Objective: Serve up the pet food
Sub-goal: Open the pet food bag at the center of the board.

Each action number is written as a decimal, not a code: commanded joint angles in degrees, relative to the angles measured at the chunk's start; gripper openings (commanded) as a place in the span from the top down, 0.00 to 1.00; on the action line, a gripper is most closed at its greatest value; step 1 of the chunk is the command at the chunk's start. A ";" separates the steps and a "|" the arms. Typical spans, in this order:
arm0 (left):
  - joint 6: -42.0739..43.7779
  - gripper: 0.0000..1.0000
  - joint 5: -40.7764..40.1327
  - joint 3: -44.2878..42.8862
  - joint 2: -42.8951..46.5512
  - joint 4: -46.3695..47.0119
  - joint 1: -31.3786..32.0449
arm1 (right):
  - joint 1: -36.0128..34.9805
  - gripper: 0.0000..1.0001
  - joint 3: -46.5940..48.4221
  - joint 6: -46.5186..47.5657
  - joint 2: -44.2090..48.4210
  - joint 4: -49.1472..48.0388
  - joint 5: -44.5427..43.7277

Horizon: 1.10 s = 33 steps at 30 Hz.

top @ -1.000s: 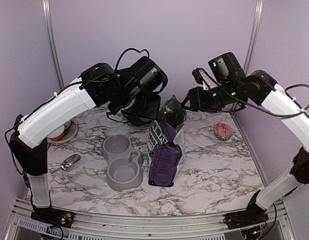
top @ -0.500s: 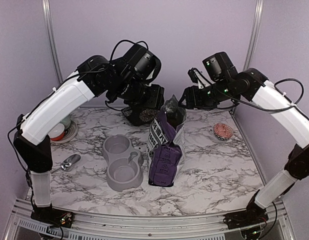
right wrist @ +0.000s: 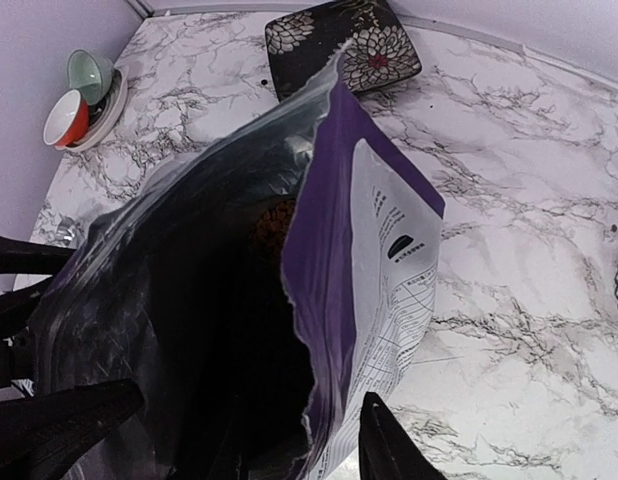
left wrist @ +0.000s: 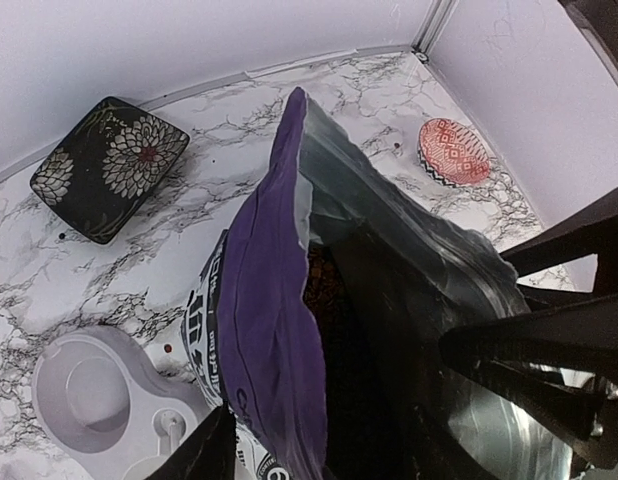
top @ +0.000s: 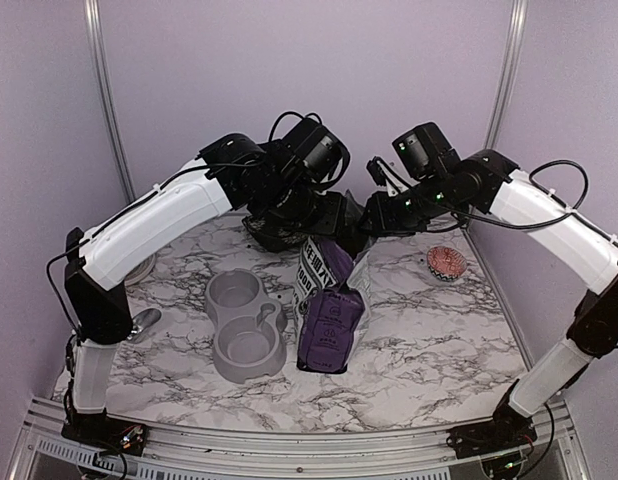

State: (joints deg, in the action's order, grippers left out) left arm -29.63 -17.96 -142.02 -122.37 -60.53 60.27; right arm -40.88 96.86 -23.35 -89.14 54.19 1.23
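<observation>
- Left gripper [left wrist: 334, 380]: jaws apart, straddling the purple wall of the bag [left wrist: 274, 300]. 1 finger is cut off at the frame edge.
- Pet food [left wrist: 324, 290]: a brown patch deep inside the bag, below and between both pairs of jaws, mostly lost in shadow.
- Right gripper [right wrist: 254, 395]: jaws apart over the same bag mouth.
- Change since 1 second ago: the 2 grippers have come down and together onto the bag top, partly hiding it from above.
</observation>
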 commanded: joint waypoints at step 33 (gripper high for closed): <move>-1.88 1.00 4.13 -2.20 0.47 22.79 2.34 | 7.35 1.00 21.58 12.77 0.62 8.92 -12.84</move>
State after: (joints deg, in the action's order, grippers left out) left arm -29.91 -19.27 -140.88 -123.85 -52.23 61.36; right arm -36.32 110.59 -14.13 -94.72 68.60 -1.56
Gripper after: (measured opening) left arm 0.015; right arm 0.006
